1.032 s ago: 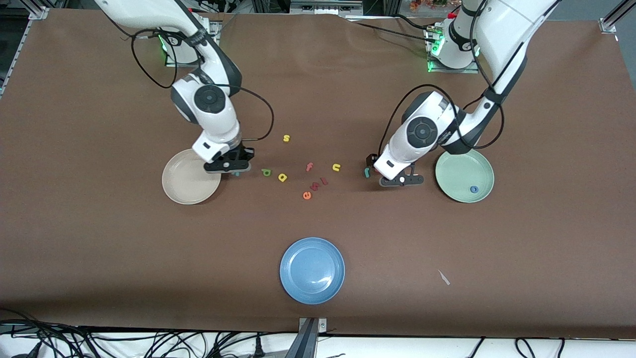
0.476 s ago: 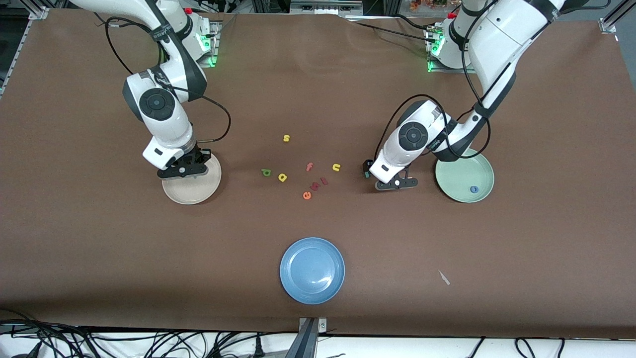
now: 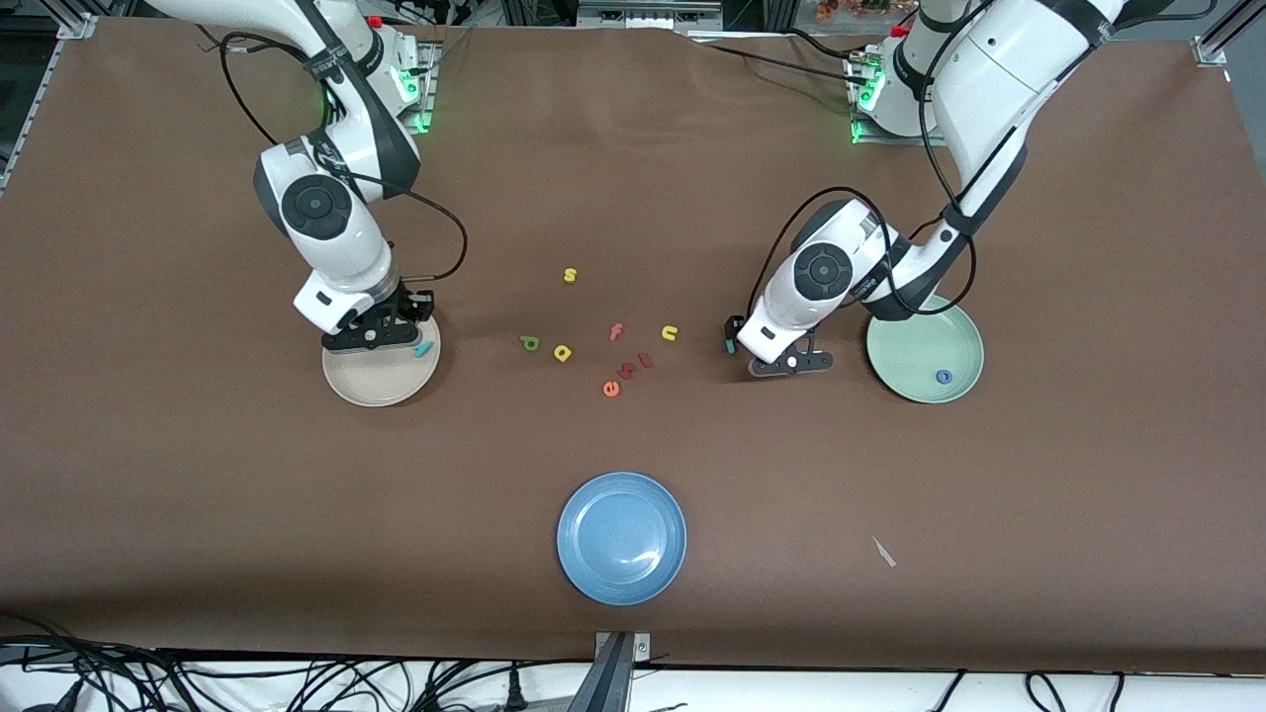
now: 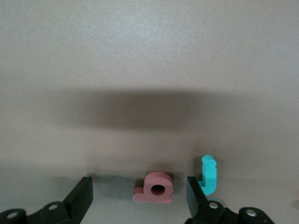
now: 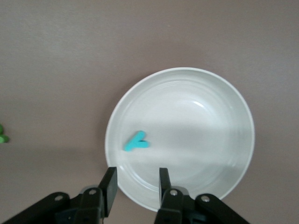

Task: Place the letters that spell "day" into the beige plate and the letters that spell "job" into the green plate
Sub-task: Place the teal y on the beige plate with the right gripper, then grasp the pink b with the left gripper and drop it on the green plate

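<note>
the left wrist view alone shows the red-pink "b" (image 4: 154, 188) lying between the parted fingers of the left gripper (image 4: 139, 198), teal "j" (image 4: 209, 175) just beside; the arm hides the "b" from the front. right gripper (image 5: 135, 183), fingers partly apart and empty, hovers over the rim of the beige plate (image 5: 224, 140), where the teal "y" (image 5: 135, 141) lies.

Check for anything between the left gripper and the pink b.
Nothing visible. The left gripper is open low over the table, with the pink b lying bare between its fingers; the teal j sits beside one finger.
</note>
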